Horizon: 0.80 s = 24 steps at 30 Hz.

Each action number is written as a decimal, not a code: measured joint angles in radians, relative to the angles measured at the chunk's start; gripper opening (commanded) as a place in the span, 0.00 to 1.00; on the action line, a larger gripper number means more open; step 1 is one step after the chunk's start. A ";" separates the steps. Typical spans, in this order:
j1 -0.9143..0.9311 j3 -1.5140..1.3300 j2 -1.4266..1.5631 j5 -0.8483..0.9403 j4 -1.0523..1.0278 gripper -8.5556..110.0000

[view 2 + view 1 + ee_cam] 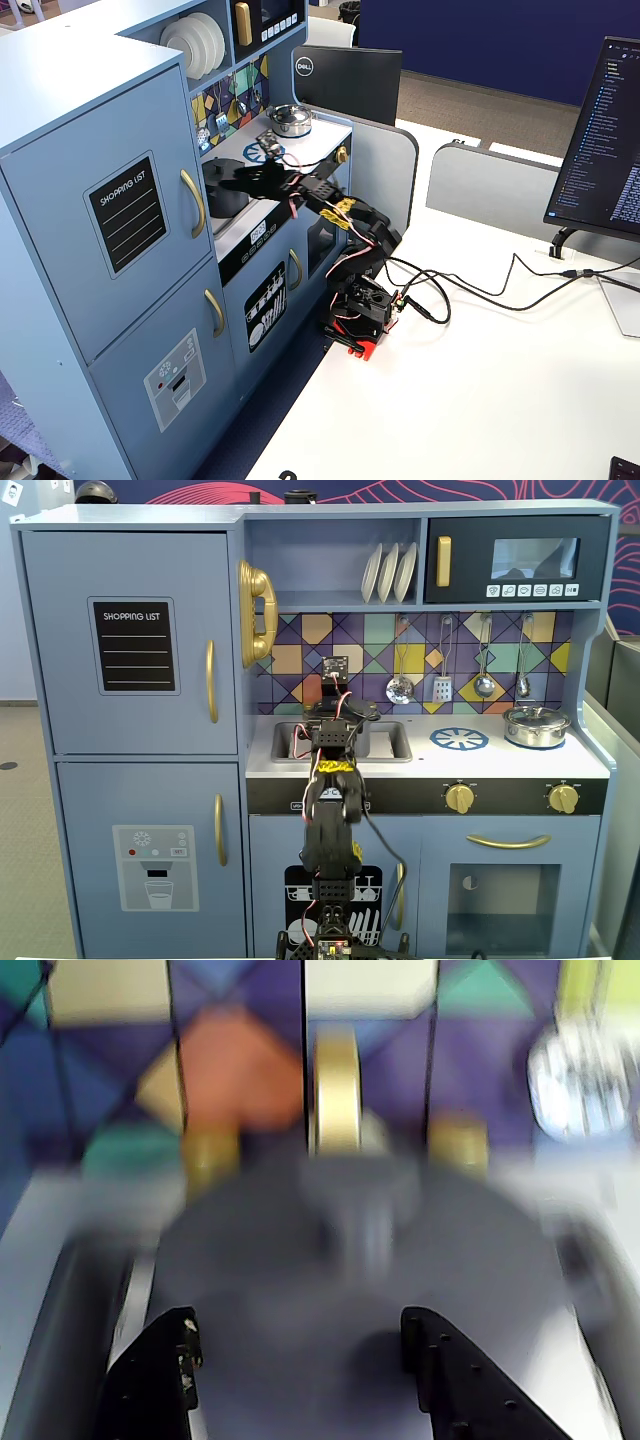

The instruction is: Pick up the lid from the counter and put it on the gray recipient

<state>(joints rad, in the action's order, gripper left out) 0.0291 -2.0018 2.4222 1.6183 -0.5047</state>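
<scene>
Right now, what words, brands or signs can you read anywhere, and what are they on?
"SHOPPING LIST": on the black chalkboard on the fridge door; also readable in the other fixed view.
"DELL": on the back of the black monitor behind the kitchen.
Microwave buttons: small icons, too small to read.
Screen at right: lines of text, too small to read.
Wrist view: blurred, no text.

Lid (350, 1260) sits on pot (226, 200) in sink (390, 742) – left of burner print (459, 740); silver pot (536, 726) rightmost on counter (500, 765).
</scene>
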 measured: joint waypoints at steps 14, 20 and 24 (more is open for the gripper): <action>0.029 -0.568 0.525 -0.012 -0.764 0.07; -0.038 -0.939 0.673 -0.120 -0.565 0.07; -0.100 -0.999 0.733 -0.229 -0.635 0.07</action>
<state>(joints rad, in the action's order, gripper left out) -0.0706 -3.0005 3.1554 1.3898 -1.1397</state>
